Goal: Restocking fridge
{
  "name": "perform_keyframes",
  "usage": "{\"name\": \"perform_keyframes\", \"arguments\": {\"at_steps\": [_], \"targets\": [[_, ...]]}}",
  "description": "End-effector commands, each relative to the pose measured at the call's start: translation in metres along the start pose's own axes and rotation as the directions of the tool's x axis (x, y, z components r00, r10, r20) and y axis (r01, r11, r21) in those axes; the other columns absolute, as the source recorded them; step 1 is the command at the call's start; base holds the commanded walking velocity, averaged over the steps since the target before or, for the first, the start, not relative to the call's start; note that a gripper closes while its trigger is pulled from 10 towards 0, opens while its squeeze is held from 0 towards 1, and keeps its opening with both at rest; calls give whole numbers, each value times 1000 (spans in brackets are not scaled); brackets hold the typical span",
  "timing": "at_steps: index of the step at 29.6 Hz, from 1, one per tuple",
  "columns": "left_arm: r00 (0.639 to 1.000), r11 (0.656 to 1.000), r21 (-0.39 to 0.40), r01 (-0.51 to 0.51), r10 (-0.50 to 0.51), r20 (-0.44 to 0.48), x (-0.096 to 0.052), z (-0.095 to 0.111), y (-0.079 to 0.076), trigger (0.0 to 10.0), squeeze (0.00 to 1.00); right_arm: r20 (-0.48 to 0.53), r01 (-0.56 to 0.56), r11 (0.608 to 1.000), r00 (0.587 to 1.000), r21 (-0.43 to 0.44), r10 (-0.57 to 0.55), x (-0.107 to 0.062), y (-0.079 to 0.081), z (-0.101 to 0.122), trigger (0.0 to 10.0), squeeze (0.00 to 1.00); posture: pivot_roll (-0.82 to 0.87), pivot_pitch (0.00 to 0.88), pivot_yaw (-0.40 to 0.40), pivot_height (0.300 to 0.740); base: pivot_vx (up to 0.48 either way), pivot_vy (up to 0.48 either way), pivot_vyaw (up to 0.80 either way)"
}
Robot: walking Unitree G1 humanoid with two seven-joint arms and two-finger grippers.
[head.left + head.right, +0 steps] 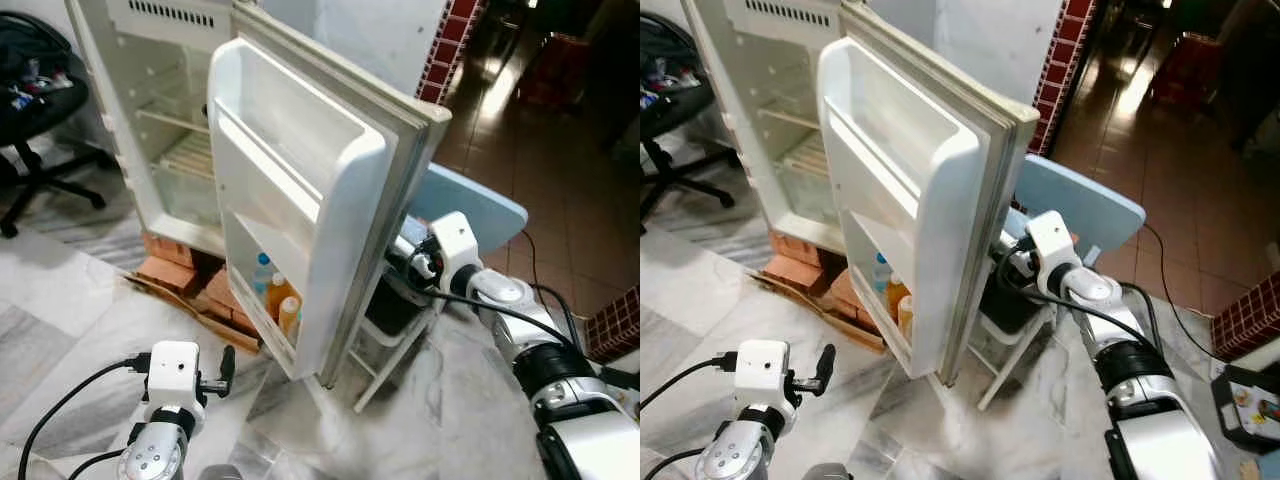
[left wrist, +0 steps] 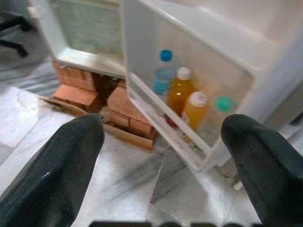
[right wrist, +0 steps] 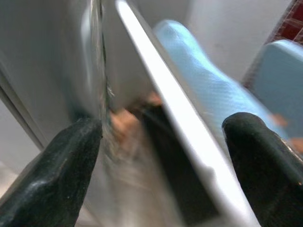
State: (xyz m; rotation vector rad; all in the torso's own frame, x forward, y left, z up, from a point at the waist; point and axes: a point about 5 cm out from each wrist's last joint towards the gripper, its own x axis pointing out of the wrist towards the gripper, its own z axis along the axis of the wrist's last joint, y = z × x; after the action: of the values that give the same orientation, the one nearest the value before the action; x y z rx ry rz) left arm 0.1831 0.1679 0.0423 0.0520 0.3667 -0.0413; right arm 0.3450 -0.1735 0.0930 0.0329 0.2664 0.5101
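Note:
A white fridge [image 1: 165, 140] stands with its door [image 1: 300, 170] swung wide toward me. The door's bottom shelf holds a blue-capped water bottle [image 2: 164, 73], two orange drink bottles [image 2: 180, 90] [image 2: 195, 111] and a green-capped bottle [image 2: 223, 104]. My left gripper [image 1: 222, 368] hovers low over the floor, open and empty, facing that shelf from a short distance. My right gripper [image 1: 405, 258] reaches behind the door's outer edge, open. In the right wrist view the white frame of a folding chair runs between its fingers [image 3: 71, 165].
Red bricks [image 1: 170, 265] prop up the fridge. A light blue board [image 1: 480, 205] and a white folding chair with a black seat [image 1: 390, 315] stand just behind the door. A black office chair [image 1: 40, 110] is at far left. The floor [image 1: 80, 330] is marble.

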Motion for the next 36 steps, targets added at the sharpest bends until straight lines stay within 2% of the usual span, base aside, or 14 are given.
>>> {"name": "perform_keyframes", "arguments": {"at_steps": [1, 2, 4, 5, 8, 10, 14, 15, 17, 18, 22, 27, 30, 36], "targets": [[1000, 1000, 7, 19, -19, -6, 2, 0, -4, 10000, 0, 336, -272, 959, 913, 76, 232, 11, 35, 62, 10000, 0, 179, 11, -86, 740, 0, 0, 0], [1000, 1000, 7, 19, -19, -6, 2, 0, -4, 10000, 0, 336, -272, 959, 913, 76, 232, 11, 35, 62, 10000, 0, 179, 11, -86, 740, 0, 0, 0], [1000, 1000, 8, 23, -23, -8, 2, -1, -4, 10000, 0, 436, -428, 897, 832, 111, 343, 9, 57, 77, 10000, 0, 179, 12, -87, 740, 0, 0, 0], [1000, 1000, 8, 23, -23, -8, 2, -1, -4, 10000, 0, 436, -428, 897, 832, 111, 343, 9, 57, 77, 10000, 0, 179, 12, -87, 740, 0, 0, 0], [1000, 1000, 7, 23, -23, -10, 2, -1, -4, 10000, 0, 559, -688, 715, 643, 122, 524, -3, 105, 98, 10000, 0, 181, 12, -90, 740, 0, 0, 0], [1000, 1000, 7, 23, -23, -11, 2, -1, -5, 10000, 0, 536, -762, 642, 577, 83, 616, -11, 131, 92, 10000, 0, 184, 14, -92, 740, 0, 0, 0], [1000, 1000, 10, 24, -24, -10, 3, -1, -6, 10000, 0, 463, -722, 684, 644, 106, 609, -6, 135, 67, 10000, 0, 180, 17, -93, 740, 0, 0, 0], [1000, 1000, 18, 26, -26, -5, 4, 0, -6, 10000, 0, 423, -657, 742, 715, 134, 557, -2, 129, 54, 10000, 0, 177, 21, -92, 740, 0, 0, 0], [999, 999, 43, 32, -33, 7, 5, 2, -6, 10000, 0, 379, -550, 822, 798, 145, 468, 2, 120, 41, 10000, 0, 173, 24, -91, 740, 0, 0, 0], [999, 996, 76, 37, -39, 28, 6, 6, -6, 10000, 0, 344, -429, 894, 865, 132, 364, 3, 110, 32, 10000, 0, 171, 29, -89, 740, 0, 0, 0], [994, 992, 123, -20, 6, 112, 9, 21, -3, 10000, 0, 345, -168, 980, 931, 109, 121, -8, 83, 26, 10000, 0, 163, 39, -98, 740, 0, 0, 0], [980, 990, 85, -109, 93, 175, 9, 33, 9, 10000, 0, 356, 3, 988, 933, 151, -57, -17, 62, 22, 10000, 0, 152, 41, -95, 740, 0, 0, 0], [959, 979, 89, -181, 156, 237, 13, 45, 21, 10000, 0, 329, 153, 983, 928, 99, -177, -28, 47, 11, 10000, 0, 145, 33, -94, 740, 0, 395, 0], [932, 967, 82, -240, 206, 299, 19, 58, 32, 10000, 0, 294, 287, 958, 914, 22, -281, -41, 35, -4, 10000, 0, 132, 13, -88, 740, 0, 480, 0]]}}
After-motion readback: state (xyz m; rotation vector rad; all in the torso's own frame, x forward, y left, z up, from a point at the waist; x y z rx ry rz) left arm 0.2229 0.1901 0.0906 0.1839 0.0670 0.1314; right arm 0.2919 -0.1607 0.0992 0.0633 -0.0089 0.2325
